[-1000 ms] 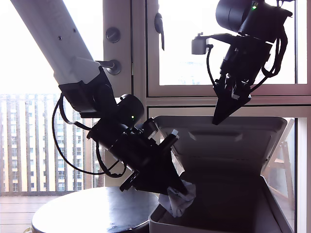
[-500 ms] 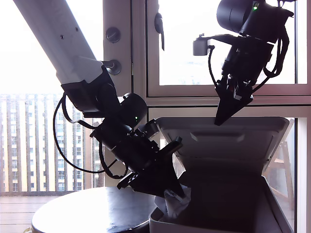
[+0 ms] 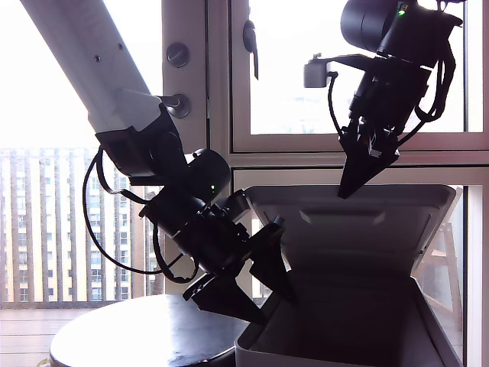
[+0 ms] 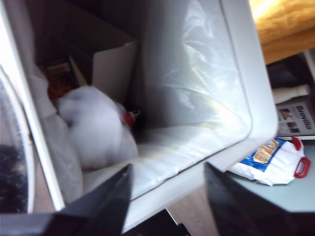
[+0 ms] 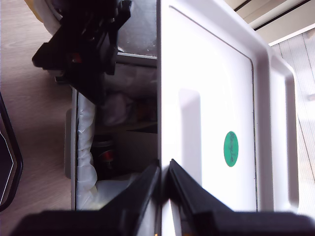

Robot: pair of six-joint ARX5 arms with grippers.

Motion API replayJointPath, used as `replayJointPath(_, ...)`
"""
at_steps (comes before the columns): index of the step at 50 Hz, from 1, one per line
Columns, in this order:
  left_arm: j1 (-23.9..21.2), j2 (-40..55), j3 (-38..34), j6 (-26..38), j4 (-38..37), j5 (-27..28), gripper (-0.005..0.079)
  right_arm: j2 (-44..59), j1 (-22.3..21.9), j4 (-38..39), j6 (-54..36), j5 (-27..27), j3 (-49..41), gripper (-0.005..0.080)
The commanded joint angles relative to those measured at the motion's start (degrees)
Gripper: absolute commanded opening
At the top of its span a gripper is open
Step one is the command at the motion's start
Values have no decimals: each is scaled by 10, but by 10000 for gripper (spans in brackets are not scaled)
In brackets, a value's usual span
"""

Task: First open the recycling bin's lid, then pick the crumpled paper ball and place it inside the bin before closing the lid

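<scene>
The recycling bin [image 3: 428,336] stands open at the exterior view's lower right, a light-grey tub lined with clear plastic. Its lid [image 3: 359,222] is tipped up on edge behind the opening, pale, with 1 green round mark [image 5: 230,148]. A blurred white wad, probably the crumpled paper ball [image 4: 96,125], is inside the bin.

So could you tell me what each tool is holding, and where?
My second tool pinches the lid by its edge; my first tool holds nothing.

Two arms: one with a white tubular link [image 3: 84,57] leading to black jointed housings. Black looping cables [image 3: 99,229], green indicator lights [image 3: 398,11], black tapered wedge-shaped fingers [image 3: 229,300] on both.
</scene>
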Motion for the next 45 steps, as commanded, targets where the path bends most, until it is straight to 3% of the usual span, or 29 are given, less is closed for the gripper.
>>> replayJointPath(1,-14,2,-6,26,-12,5,688,-2,2,22,2,-2,17,-12)
replayJointPath(17,30,1,-6,93,-121,6,678,-2,2,22,1,-2,16,-12)
replayJointPath(29,82,-2,-6,105,-175,6,535,-2,2,22,1,-2,17,-12)
replayJointPath(35,108,-9,-6,135,-206,6,343,-2,2,19,1,-2,17,-12)
replayJointPath(41,130,-20,-6,163,-234,10,-29,-2,2,4,1,-2,17,-12)
replayJointPath(45,142,-32,-6,181,-240,9,-24,-2,2,-17,1,-3,16,-12)
